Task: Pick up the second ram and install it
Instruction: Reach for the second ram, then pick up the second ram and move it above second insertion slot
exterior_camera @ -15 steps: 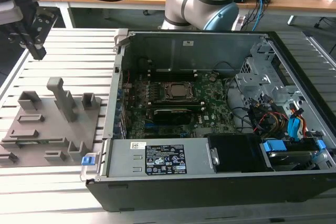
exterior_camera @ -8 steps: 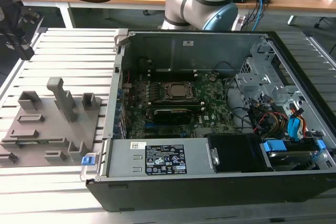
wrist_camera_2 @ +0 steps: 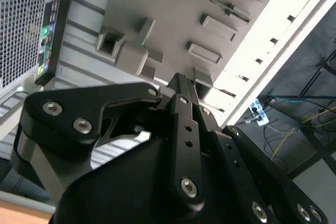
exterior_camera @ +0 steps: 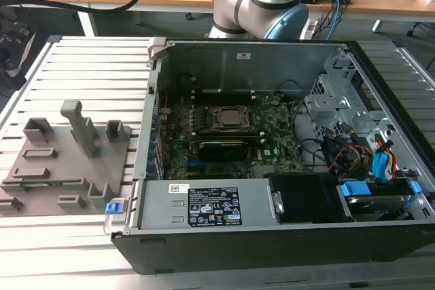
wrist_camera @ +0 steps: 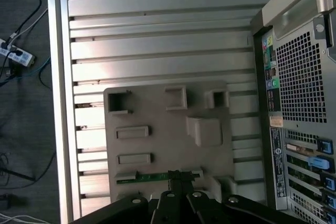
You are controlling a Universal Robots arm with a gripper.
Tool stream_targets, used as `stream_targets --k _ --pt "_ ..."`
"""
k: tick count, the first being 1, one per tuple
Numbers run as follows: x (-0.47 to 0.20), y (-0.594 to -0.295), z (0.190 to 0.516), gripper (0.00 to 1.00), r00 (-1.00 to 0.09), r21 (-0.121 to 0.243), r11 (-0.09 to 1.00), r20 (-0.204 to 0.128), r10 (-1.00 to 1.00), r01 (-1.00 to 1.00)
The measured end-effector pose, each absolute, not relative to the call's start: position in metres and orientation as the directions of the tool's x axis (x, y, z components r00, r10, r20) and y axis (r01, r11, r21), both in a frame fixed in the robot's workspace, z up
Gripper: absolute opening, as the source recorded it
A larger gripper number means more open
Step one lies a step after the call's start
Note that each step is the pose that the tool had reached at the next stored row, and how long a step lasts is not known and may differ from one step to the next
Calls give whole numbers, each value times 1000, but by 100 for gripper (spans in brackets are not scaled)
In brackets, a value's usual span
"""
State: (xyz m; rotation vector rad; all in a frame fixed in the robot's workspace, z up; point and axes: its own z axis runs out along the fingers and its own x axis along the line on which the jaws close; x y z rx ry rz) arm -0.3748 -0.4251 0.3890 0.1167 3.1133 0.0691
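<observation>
My claw [wrist_camera: 181, 178] hung over the grey fixture block [wrist_camera: 157, 108] with its fingers drawn close together and nothing between them, so I held nothing. The second ram [wrist_camera: 147, 177] sat in a slot along one edge of that block. In the first wrist view it was edge-on, a thin green line, and my dark fingertips crossed its half nearer the computer case [wrist_camera: 299, 77]. In the second wrist view the same tips stood over the block's middle, apart from the stick, so I judged that I was well above it and not touching it. Its long axis ran parallel to the slats of the bench [wrist_camera: 157, 24], with one end pointing toward the vented rear panel of the case just beside the block. My knuckles spread along that same line, so I judged that my fingers closed along the stick's length, not across its thin face. As for writing, small coloured stickers [wrist_camera: 269, 72] ran down the case's rear edge. In the exterior view a white printed label [exterior_camera: 213, 207] lay on the power supply, its print too small for me to read.
</observation>
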Motion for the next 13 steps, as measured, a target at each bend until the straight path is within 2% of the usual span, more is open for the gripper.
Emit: stream_targets --k 13 --pt "-375 -425 389 11 -999 45 998 -23 49 48"
